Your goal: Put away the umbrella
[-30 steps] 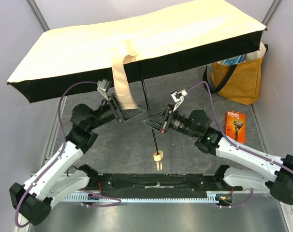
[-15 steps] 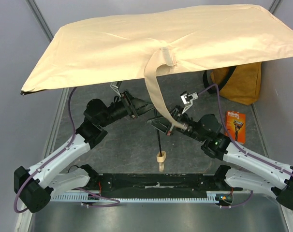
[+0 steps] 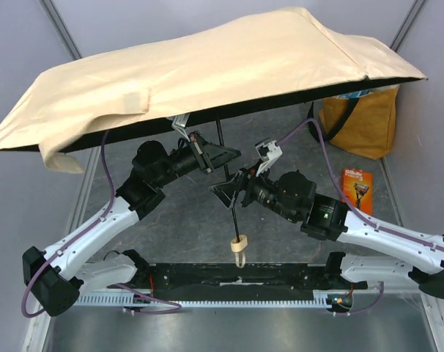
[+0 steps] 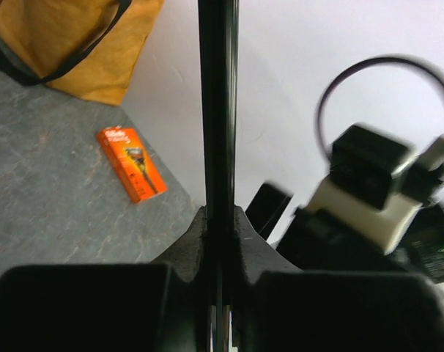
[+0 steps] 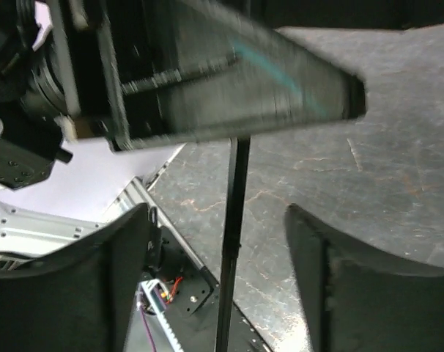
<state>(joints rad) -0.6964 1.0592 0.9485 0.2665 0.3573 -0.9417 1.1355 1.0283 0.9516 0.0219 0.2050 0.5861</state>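
Down by the arm bases, the umbrella's [image 3: 207,73] wooden handle [image 3: 239,244] hangs low. Up the shaft [image 3: 236,216], the right gripper [image 3: 233,192] sits mostly open, fingers [image 5: 127,249] either side, pinching nothing. Higher up, the left gripper [image 4: 218,235] is clamped tight on the shaft, so I'd guess it's carrying everything. Overhead the canopy [image 3: 229,55] is partly spread, with the tote bag [image 3: 361,121] at the back right.

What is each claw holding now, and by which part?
The left claw grips the umbrella by its black shaft. The right claw is open around the shaft, holding nothing.
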